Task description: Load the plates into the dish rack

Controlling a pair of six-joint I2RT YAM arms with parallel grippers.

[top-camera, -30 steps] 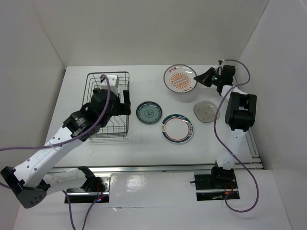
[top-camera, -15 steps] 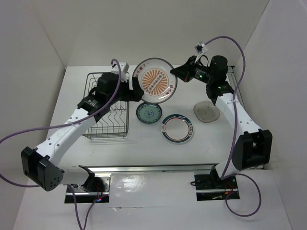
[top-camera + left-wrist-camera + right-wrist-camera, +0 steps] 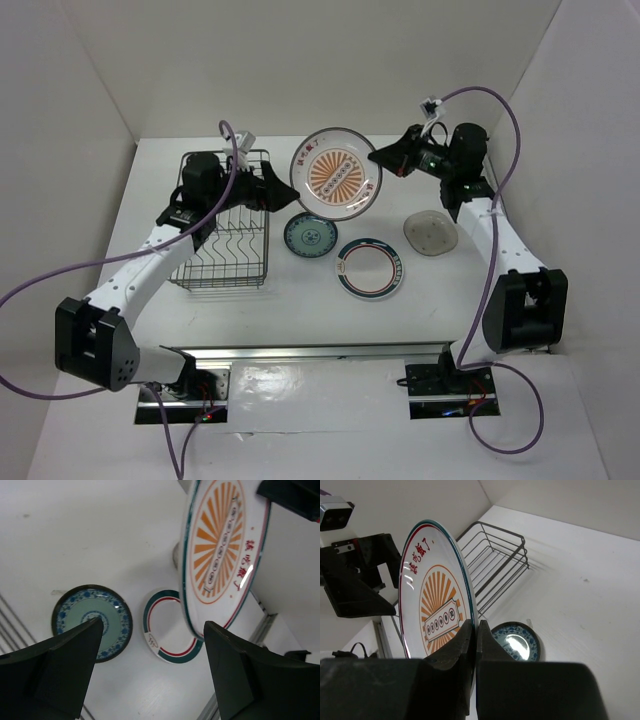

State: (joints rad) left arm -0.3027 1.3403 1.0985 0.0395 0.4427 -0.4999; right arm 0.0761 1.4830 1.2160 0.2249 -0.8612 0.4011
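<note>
The white plate with the orange sunburst (image 3: pixel 337 187) hangs upright in the air above the table's middle. My right gripper (image 3: pixel 383 160) is shut on its right rim; in the right wrist view the fingers (image 3: pixel 470 645) pinch the plate's (image 3: pixel 436 605) edge. My left gripper (image 3: pixel 283 193) is open beside the plate's left edge, not touching it; its wrist view shows the plate (image 3: pixel 220 550) ahead of the spread jaws (image 3: pixel 155 672). The teal plate (image 3: pixel 309 235), ringed plate (image 3: pixel 371 268) and beige plate (image 3: pixel 431 234) lie flat on the table. The dish rack (image 3: pixel 225 225) stands at the left and holds no plates.
White walls close in the table on the left, back and right. The left arm reaches over the rack's back right corner. Purple cables loop above both arms. A metal rail runs along the near edge (image 3: pixel 320 350).
My right gripper lifted the sunburst plate from the back of the table and carried it left, upright. My left gripper moved from the rack to the plate's left side.
</note>
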